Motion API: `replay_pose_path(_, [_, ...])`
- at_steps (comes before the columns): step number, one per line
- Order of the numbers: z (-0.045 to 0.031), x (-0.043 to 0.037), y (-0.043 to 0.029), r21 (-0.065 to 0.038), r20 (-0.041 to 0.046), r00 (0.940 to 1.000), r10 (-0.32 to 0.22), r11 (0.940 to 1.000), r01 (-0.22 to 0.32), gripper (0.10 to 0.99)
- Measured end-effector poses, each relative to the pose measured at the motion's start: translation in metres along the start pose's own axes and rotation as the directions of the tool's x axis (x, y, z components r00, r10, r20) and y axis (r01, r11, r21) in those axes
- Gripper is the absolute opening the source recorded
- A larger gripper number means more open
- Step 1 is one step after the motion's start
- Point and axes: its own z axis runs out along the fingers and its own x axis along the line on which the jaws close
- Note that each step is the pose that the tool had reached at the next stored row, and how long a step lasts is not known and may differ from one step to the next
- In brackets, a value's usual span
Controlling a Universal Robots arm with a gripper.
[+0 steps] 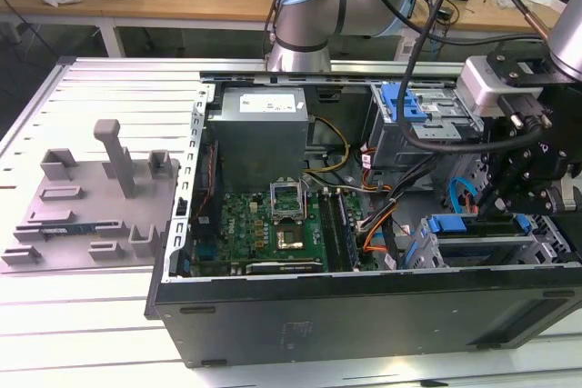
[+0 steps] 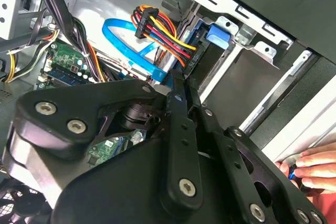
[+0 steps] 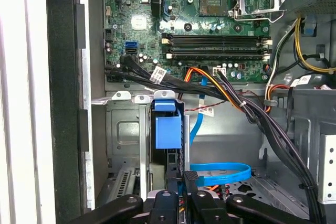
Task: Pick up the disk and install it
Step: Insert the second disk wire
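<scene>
The disk (image 3: 168,129) stands on edge in the grey drive cage (image 3: 123,129) at the case's front corner, its blue carrier frame facing the first wrist view. In the exterior view the disk (image 1: 468,223) sits in that cage at the lower right. My gripper (image 3: 184,183) is right at the disk's near end, its black fingers (image 3: 174,184) nearly closed with something thin between them. The second wrist view shows the gripper (image 2: 178,86) nearly shut, its tips beside a blue data cable (image 2: 126,32), with the disk's blue tab (image 2: 218,35) just beyond.
The open case (image 1: 364,315) lies on a slatted table. It holds the motherboard (image 1: 264,224), a grey power-supply box (image 1: 259,124), a blue latch on a cage (image 1: 405,102) and cable bundles (image 3: 262,124) beside the bay. A person's hand (image 2: 312,163) rests outside the case. A grey fixture (image 1: 91,197) stands at the exterior view's left.
</scene>
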Motion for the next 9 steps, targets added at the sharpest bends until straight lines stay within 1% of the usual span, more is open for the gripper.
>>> replay_pose_path(3, [0.0009,0.0000,-0.0008,-0.003,-0.0001,1.0000,0.000,1.0000,0.000,0.161])
replay_pose_path(9, [0.0014,0.0000,-0.0014,-0.003,0.0002,1.0000,0.000,1.0000,0.000,0.161])
